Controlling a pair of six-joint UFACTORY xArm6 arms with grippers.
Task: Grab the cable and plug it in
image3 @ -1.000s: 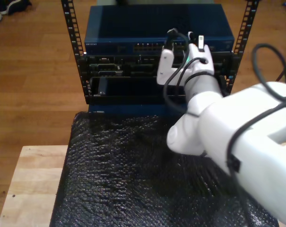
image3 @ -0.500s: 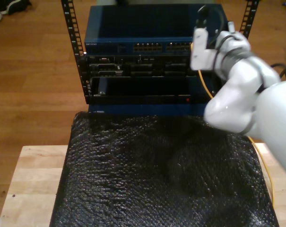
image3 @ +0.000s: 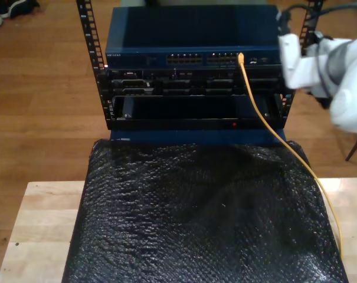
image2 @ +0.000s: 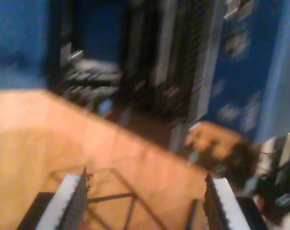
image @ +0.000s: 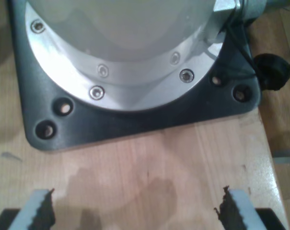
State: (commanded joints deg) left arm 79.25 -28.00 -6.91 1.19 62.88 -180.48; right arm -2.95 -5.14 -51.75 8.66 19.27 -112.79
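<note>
The yellow-orange cable (image3: 267,121) has its tip in a port (image3: 240,57) on the front of the blue switch (image3: 190,35). From there it runs down across the black mat toward the exterior view's right. My second arm (image3: 326,71) hangs at the exterior view's right, beside the rack and apart from the cable. My second gripper (image2: 145,206) is open with nothing between its fingers (image2: 68,201), over blurred wooden floor and the rack's side (image2: 183,62). My first gripper (image: 135,215) is open and empty above a wooden tabletop (image: 149,163).
A black rack (image3: 89,47) holds the switch and darker units below it. A bumpy black mat (image3: 196,218) covers the wooden table (image3: 42,224). In the first wrist view a black base plate (image: 135,120) with a silver flange is bolted to the tabletop.
The arm has drawn back from the switch's front to the exterior view's right. The cable stays behind with its tip in the port.
</note>
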